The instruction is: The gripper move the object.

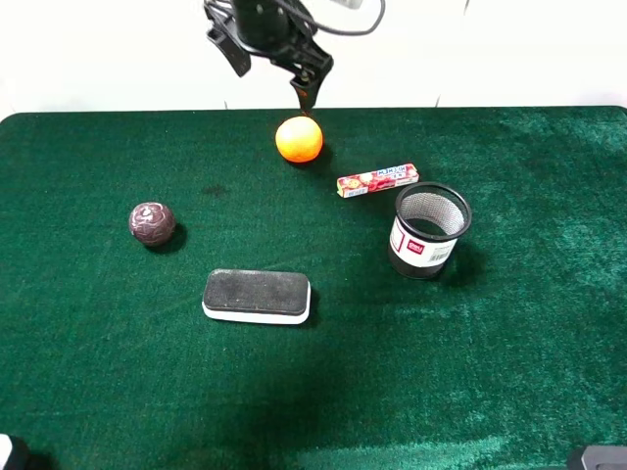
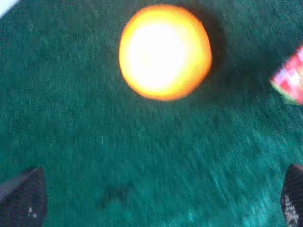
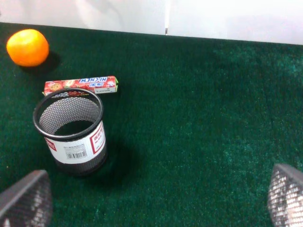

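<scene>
The round orange fruit (image 1: 299, 138) lies on the green cloth near the table's far edge. It also shows large and blurred in the left wrist view (image 2: 164, 52) and small in the right wrist view (image 3: 27, 47). My left gripper (image 1: 266, 74) hangs just behind and above the fruit, open and empty. In its own view (image 2: 158, 201) the dark fingertips (image 2: 21, 201) stand wide apart, short of the fruit and not touching it. My right gripper (image 3: 156, 198) is open and empty, low at the front right of the table.
A red candy tube (image 1: 377, 180) lies right of the fruit. A black mesh cup (image 1: 429, 229) stands in front of it. A dark purple patterned ball (image 1: 152, 222) sits at the left. A black-and-white eraser (image 1: 257, 296) lies at the front centre.
</scene>
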